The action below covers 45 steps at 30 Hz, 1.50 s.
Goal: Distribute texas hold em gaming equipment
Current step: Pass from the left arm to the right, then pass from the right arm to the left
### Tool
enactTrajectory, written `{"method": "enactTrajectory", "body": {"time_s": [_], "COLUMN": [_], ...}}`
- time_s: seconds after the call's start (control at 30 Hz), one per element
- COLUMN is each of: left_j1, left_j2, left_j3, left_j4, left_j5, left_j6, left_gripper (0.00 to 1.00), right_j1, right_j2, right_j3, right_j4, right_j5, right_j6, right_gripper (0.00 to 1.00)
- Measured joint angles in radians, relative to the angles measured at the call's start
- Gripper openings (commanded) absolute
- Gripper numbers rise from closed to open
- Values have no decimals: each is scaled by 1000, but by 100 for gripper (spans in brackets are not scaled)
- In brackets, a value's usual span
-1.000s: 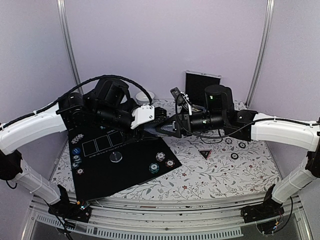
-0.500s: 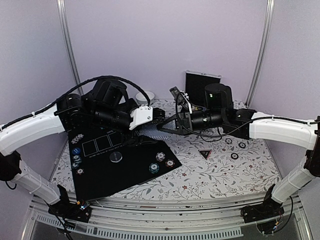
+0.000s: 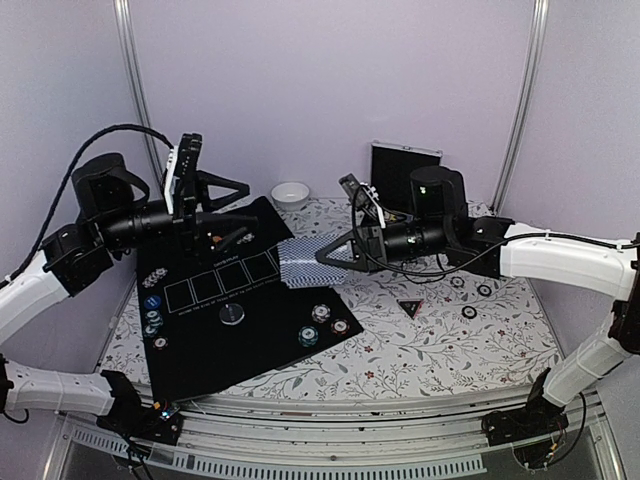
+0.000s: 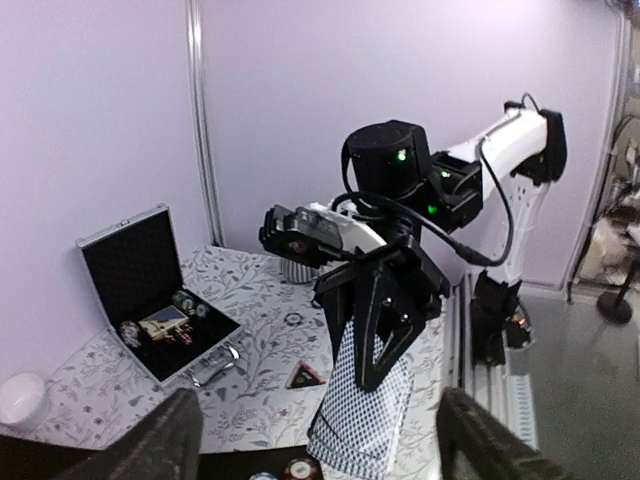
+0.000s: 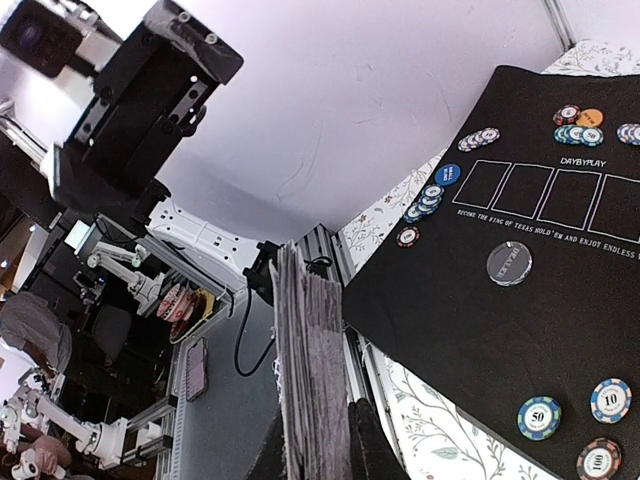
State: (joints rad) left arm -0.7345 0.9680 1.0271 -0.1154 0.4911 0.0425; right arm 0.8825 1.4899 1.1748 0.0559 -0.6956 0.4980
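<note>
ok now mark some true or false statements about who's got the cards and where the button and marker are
1. The right end effector is shut on the deck of cards. True.
2. The left end effector also grips the deck. False: it is open and apart from the cards.
3. The round grey button lies on the black mat. True.
4. The triangular marker lies on the black mat. False: it lies on the floral cloth, to the right of the mat.
5. The case is closed. False: its lid stands open, with chips inside.
</note>
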Motion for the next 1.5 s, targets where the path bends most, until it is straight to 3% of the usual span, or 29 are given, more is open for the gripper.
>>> {"method": "enactTrajectory", "body": {"time_s": [0.07, 0.13, 0.27, 0.37, 0.6, 0.87, 1.03, 1.23, 1.3, 1.43, 1.5], "left_j1": [44, 88, 115, 83, 55, 25, -3, -19, -28, -34, -34], "left_j2": [35, 84, 157, 159, 148, 224, 272, 277, 281, 285, 283], "left_j3": [4, 0, -150, -240, -252, -239, -200, -190, -188, -179, -179], "left_j4": [48, 75, 211, 299, 503, 580, 534, 521, 520, 512, 510], "left_j5": [40, 87, 179, 222, 314, 322, 296, 287, 290, 292, 288], "left_j6": [-129, -235, -416, -449, -473, -527, -529, -536, -541, -545, -544], "left_gripper": [82, 97, 98, 98, 97, 61, 29, 25, 2, 0, 0], "right_j1": [0, 0, 0, 0, 10, 31, 34, 33, 34, 32, 32], "right_j2": [-7, -19, -50, -57, -57, -37, -32, -27, -27, -27, -27], "right_j3": [0, 0, 0, 0, -1, 0, 0, 0, 1, 13, 14], "right_j4": [-4, -4, 3, 18, 21, 31, 32, 31, 31, 13, 12], "right_j5": [0, 0, 3, 5, 7, 5, 5, 5, 4, 0, -2], "right_j6": [-6, -13, -24, -35, -69, -89, -97, -103, -107, -122, -126], "right_gripper": [2, 2, 2, 2, 2, 2, 2, 2, 2, 2, 10]}}
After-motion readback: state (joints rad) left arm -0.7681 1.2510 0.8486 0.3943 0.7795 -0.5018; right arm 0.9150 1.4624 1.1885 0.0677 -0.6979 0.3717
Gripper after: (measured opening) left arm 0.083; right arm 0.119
